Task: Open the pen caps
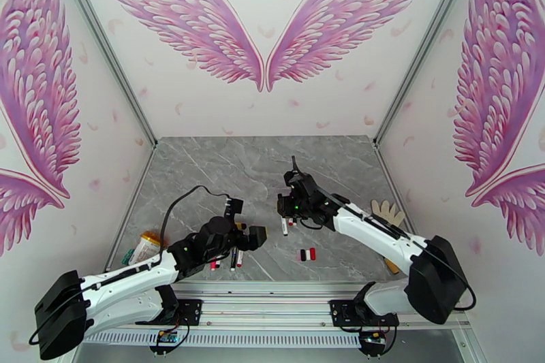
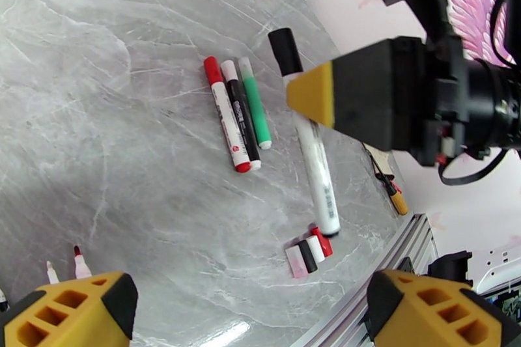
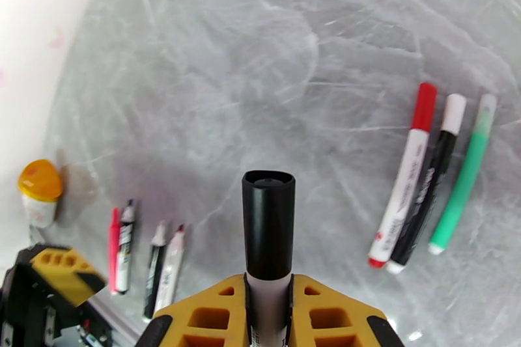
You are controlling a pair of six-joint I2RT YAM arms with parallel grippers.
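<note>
My right gripper (image 3: 268, 284) is shut on a white pen (image 2: 317, 169), with its black cap (image 3: 267, 224) sticking up past the fingers. It hovers over mid-table (image 1: 286, 211). Beneath it lie three capped pens (image 2: 238, 114): one red-capped, one white-capped, one green. Several loose caps (image 2: 310, 252) in pink-white, black, white and red sit in a row nearer the front (image 1: 308, 254). Several uncapped pens (image 3: 144, 254) lie close to my left gripper (image 2: 251, 303), which is open and holds nothing (image 1: 244, 233).
An orange-lidded bottle (image 1: 145, 246) lies at the left table edge. A white glove (image 1: 387, 211) rests at the right edge, with a small orange-tipped tool (image 2: 392, 191) near it. The aluminium rail (image 1: 272, 288) runs along the front.
</note>
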